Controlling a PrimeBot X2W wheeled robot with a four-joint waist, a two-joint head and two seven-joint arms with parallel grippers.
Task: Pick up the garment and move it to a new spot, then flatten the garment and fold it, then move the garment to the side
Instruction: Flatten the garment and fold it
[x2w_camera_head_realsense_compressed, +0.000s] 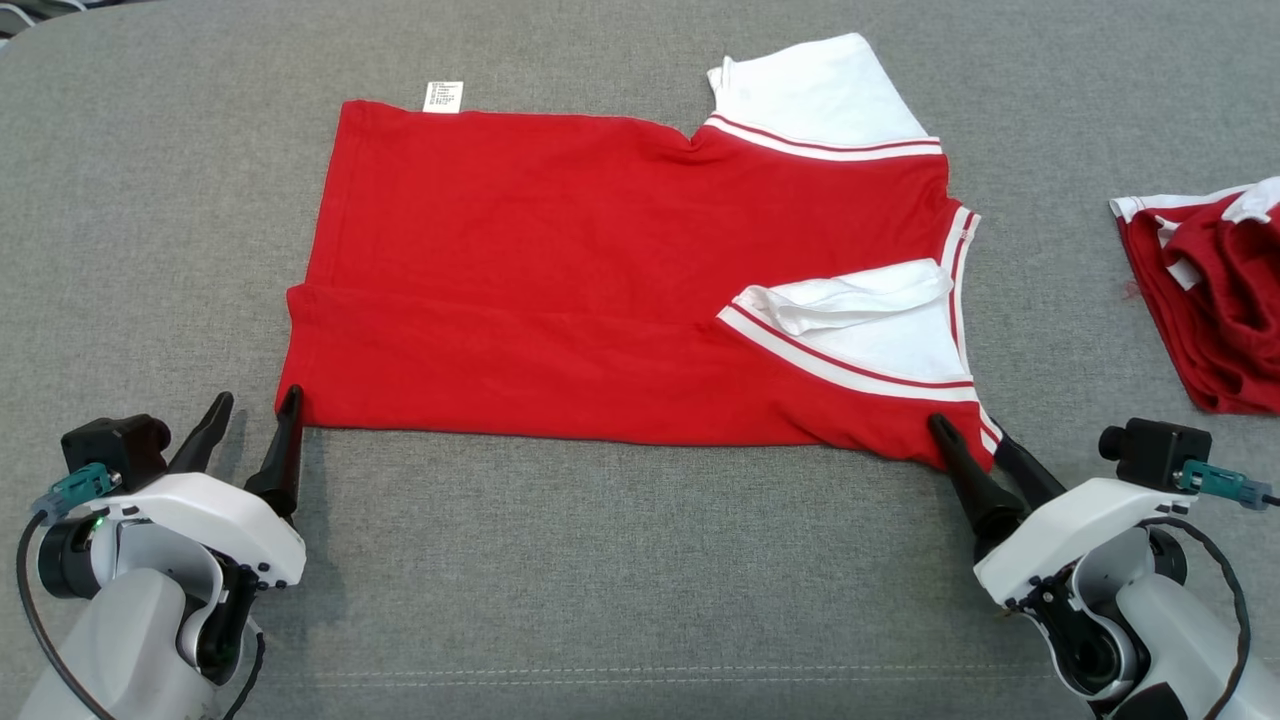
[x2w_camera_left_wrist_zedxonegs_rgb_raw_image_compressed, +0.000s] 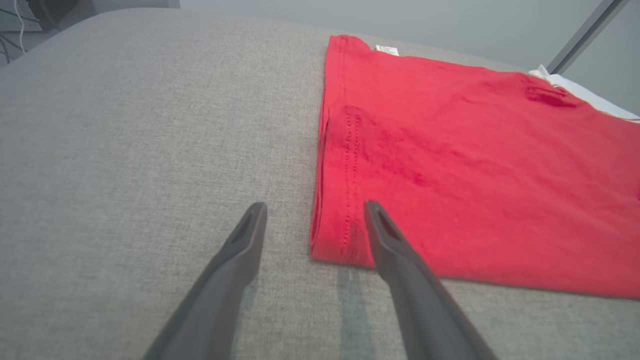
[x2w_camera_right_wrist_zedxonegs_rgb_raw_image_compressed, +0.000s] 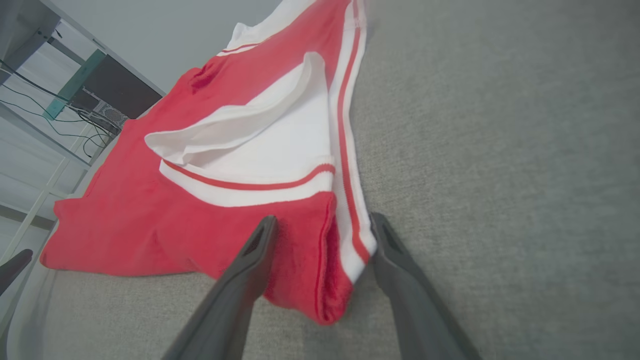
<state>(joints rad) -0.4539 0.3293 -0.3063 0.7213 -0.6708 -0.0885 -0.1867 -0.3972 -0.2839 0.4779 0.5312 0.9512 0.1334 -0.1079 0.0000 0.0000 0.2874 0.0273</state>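
While the garment (x2w_camera_head_realsense_compressed: 620, 280) lay spread flat across the middle of the grey counter (x2w_camera_head_realsense_compressed: 640, 580), its near strip seemingly folded over once and a white sleeve (x2w_camera_head_realsense_compressed: 860, 320) lying on top, both grippers stood at its two near corners. The left gripper (x2w_camera_head_realsense_compressed: 258, 396) was spread wide at the hem corner. In the left wrist view, one finger of the left gripper (x2w_camera_left_wrist_zedxonegs_rgb_raw_image_compressed: 315, 205) rested over the red cloth and the other over bare counter, with nothing pinched. The right gripper (x2w_camera_head_realsense_compressed: 967, 430) was also wide. In the right wrist view its fingers (x2w_camera_right_wrist_zedxonegs_rgb_raw_image_compressed: 324, 217) straddled the thick corner by the striped white trim, one either side, not yet clamped.

The step in hand looked like taking hold of both near corners for the next fold. Doing it well would have meant sliding each lower finger fully under every layer (the right corner was bulky, so a shallow bite could have caught only the top ply). Both grippers would then have needed to close together, so the edge stayed straight. A low, even lift toward the far edge, where the white label (x2w_camera_head_realsense_compressed: 443, 96) sat, would have kept the sleeve from slipping out. A second red garment (x2w_camera_head_realsense_compressed: 1220, 300) lay well apart at the right and needed no attention.
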